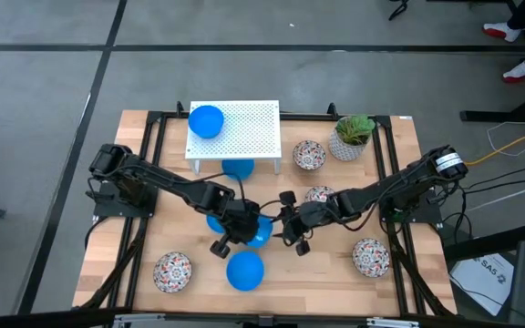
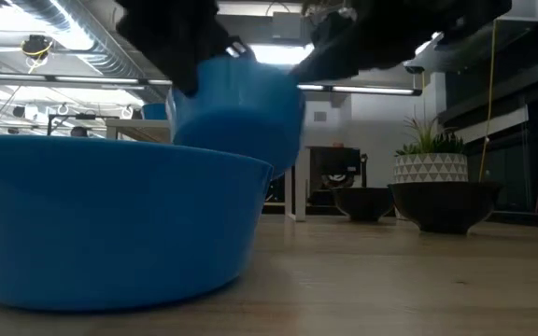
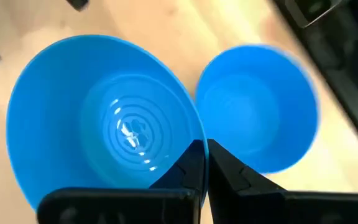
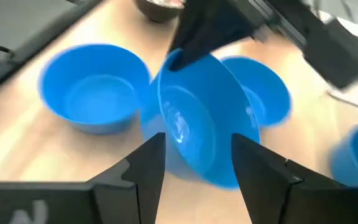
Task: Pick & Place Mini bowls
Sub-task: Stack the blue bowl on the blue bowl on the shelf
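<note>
Pinching the rim of a blue bowl (image 3: 104, 137) with the left pincer (image 3: 205, 149), fingers pressed together on the thin wall, over the middle of the desk (image 1: 108, 219). Hanging tilted and clear of the wood in the low view, carried by that one edge alone. Hovering just beside the same bowl with the right pincer (image 4: 194, 146), fingers part open and gripping nothing. Crowding both pincers together at the desk's centre, with two more blue bowls (image 4: 95, 87) lying just beside and beneath the raised one.

Other bowls sitting apart:
- one blue bowl on the white perforated rack (image 1: 244, 128)
- one blue under the rack
- four floral bowls (image 1: 172, 271) scattered around, one next to the plant pot (image 1: 351, 137)

Risking a slip, judging by the grip: holding by the rim only, so a quick swing could be rotating the bowl out of the fingers and dropping it onto the bowls below. Risking a knock too: backing the right pincer away at an angle could be catching a spread finger on the bowl's wall and prying it loose. Also risking arm-to-arm contact, working this close.
</note>
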Robot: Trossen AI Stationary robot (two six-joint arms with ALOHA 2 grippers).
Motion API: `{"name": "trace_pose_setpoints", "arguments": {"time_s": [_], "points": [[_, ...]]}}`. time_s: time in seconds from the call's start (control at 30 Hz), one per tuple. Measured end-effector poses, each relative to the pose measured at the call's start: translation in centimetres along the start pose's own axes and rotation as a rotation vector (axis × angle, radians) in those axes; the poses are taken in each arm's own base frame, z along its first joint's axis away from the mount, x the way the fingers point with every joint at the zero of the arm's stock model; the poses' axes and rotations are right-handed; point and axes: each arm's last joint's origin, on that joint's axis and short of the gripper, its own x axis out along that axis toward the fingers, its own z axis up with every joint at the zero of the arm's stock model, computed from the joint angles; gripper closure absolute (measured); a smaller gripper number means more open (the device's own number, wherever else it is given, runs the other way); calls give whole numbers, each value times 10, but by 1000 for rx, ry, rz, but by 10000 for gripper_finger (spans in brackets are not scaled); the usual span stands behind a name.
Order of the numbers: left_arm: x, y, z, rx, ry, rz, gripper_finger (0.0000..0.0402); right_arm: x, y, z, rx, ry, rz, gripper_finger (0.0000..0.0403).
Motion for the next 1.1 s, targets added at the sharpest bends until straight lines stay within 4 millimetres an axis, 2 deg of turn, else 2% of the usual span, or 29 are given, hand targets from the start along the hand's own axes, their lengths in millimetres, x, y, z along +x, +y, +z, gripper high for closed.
{"name": "trace_pose_setpoints", "arguments": {"time_s": [0.2, 0.37, 0.73, 1.1], "points": [[-15, -2, 0, 0, -15, 30, 398, 0, 0, -4, 7, 43, -32, 221], [-40, -6, 0, 7, -61, 60, 398, 0, 0, -6, 22, 69, -31, 220], [-100, -15, -5, 17, -166, 295, 398, 0, 0, -8, 19, 89, -25, 220], [-142, -18, -15, -53, -231, 617, 398, -1, 0, -11, 36, 120, -22, 221]]}}
